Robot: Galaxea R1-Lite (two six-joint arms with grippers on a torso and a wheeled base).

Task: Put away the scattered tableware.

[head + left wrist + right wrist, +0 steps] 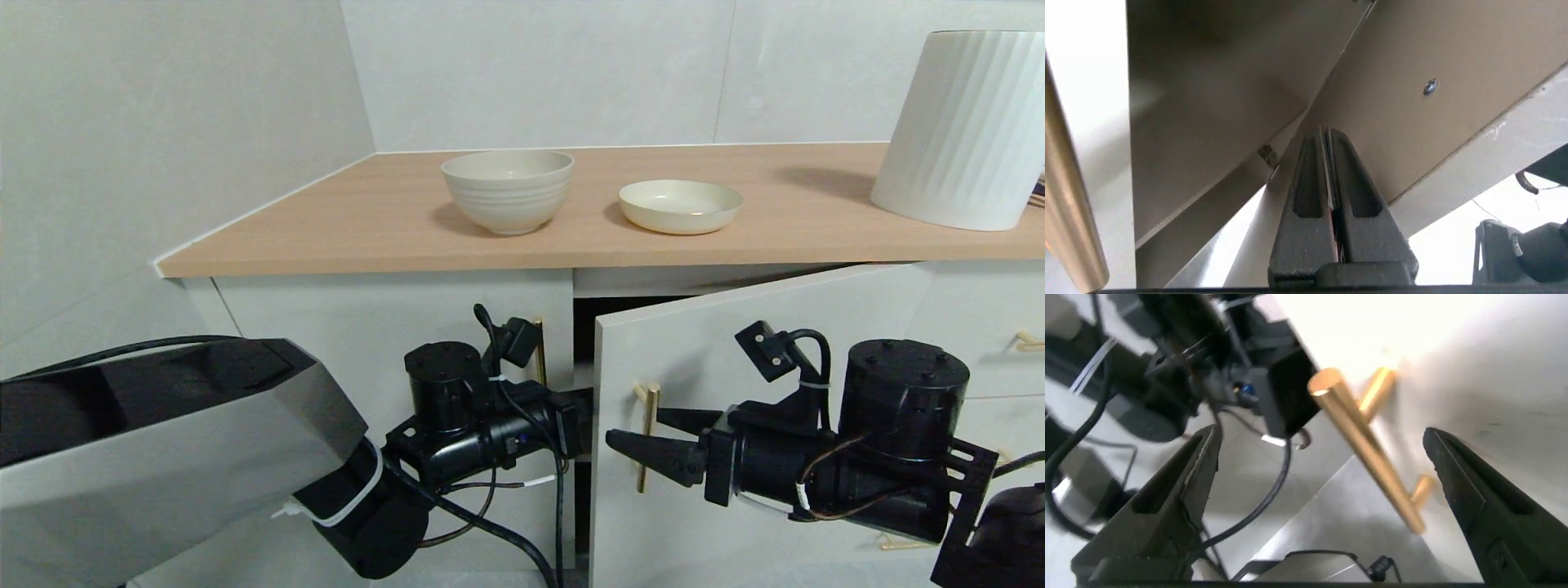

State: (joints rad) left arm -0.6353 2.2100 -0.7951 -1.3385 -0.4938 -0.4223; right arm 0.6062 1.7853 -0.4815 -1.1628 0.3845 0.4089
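the tableware sits untouched up on the desk [367, 237]: a ribbed cream bowl [507, 189] to the left and a shallow dish [680, 205] just right of it, apart from each other, with a tall ribbed white container [959, 122] far off to the right. both arms are down below the desk edge, at the cupboard, which suggests the storage space is being opened first so the dishes have somewhere to go.

the right door [694, 343] stands ajar, its free edge swung out toward the near side. the right hand [633, 428] is spread wide, one finger on each side of that door's brass handle [1368, 449], not closed on it, so it looks lined up to pinch the bar and pull the door farther.

the left hand [1324, 139] has its fingers pressed together with nothing between them. it pokes into the dark gap between the left door [392, 327] and the open one, probably so the closed tips can act as a wedge behind the door's edge.

the job is at an early stage: neither dish has been lifted.
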